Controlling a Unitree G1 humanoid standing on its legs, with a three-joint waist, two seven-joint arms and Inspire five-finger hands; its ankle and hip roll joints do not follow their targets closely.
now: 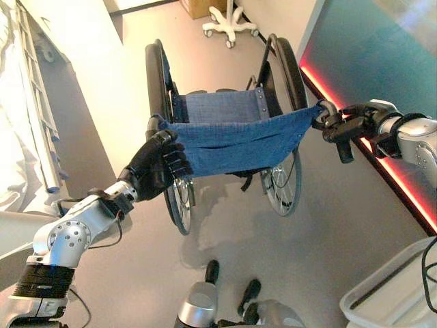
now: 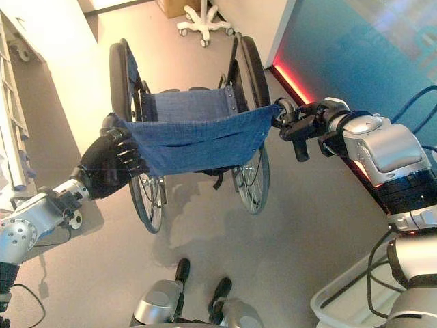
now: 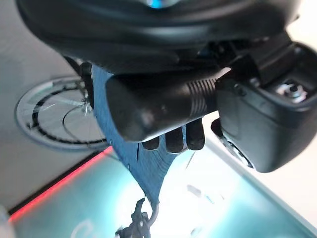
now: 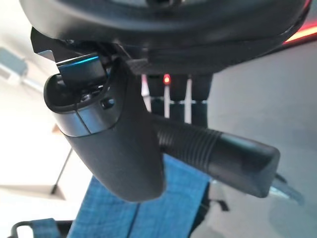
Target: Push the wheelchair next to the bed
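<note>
The wheelchair (image 1: 225, 130), with a blue cloth backrest, blue seat and large black wheels, stands in the middle of the floor, facing away from me. My left hand (image 1: 156, 167) is curled round its left push handle at the backrest's corner; in the left wrist view the fingers (image 3: 173, 141) wrap over the blue cloth (image 3: 143, 168). At the opposite corner my right hand (image 2: 304, 126) grips the right push handle (image 2: 282, 106), thumb (image 4: 218, 153) sticking out. The white bed (image 1: 24, 116) with its side rail runs along the left edge, apart from the wheelchair.
A teal wall panel (image 1: 369, 55) with a red light strip (image 1: 382, 167) at its foot lies close on the right. A white star-shaped wheeled base (image 1: 230, 24) stands ahead past the wheelchair. A white bin (image 1: 392, 287) sits at lower right.
</note>
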